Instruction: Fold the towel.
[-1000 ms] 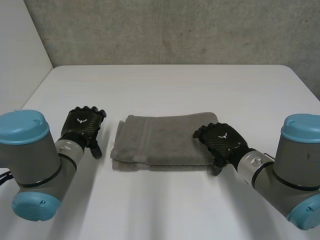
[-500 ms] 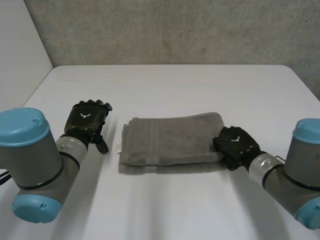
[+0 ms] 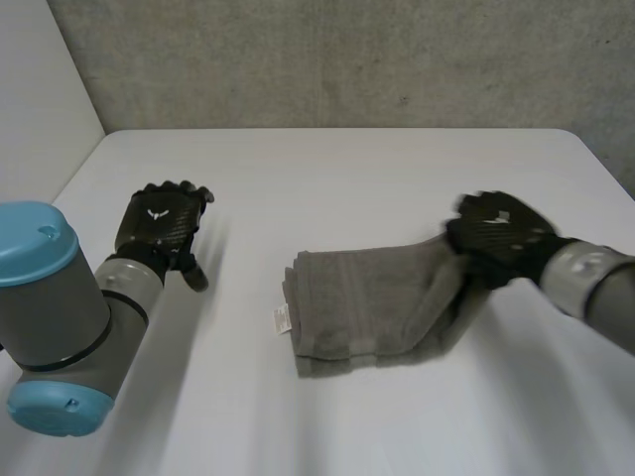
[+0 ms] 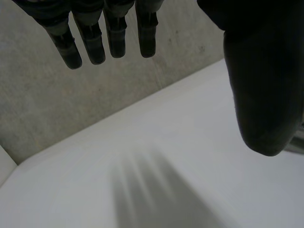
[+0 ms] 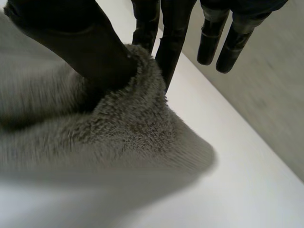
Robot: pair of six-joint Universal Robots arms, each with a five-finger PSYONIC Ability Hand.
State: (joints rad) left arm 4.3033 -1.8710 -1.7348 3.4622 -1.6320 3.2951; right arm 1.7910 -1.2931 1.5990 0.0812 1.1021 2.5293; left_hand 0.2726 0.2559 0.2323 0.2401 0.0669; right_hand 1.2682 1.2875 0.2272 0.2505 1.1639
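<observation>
At about 9 o'clock from the towel, the left hand (image 3: 159, 230) is hovering over the white table (image 3: 347, 164), well apart from the cloth. In its wrist view its fingers (image 4: 114, 35) are pointing out straight and the thumb (image 4: 263, 85) is standing away from them, so the hand is spread and is holding nothing. The grey towel (image 3: 367, 297) is lying folded near the middle of the table, with a small white label (image 3: 281, 318) showing at its 9 o'clock end. That end is resting flat, while the 3 o'clock end is rising off the table. There the right hand (image 3: 501, 236) is gripping the towel's edge: in its wrist view the thumb (image 5: 80, 42) is pressing into the pile and two fingers (image 5: 173, 33) are closing on the cloth from the other side.
</observation>
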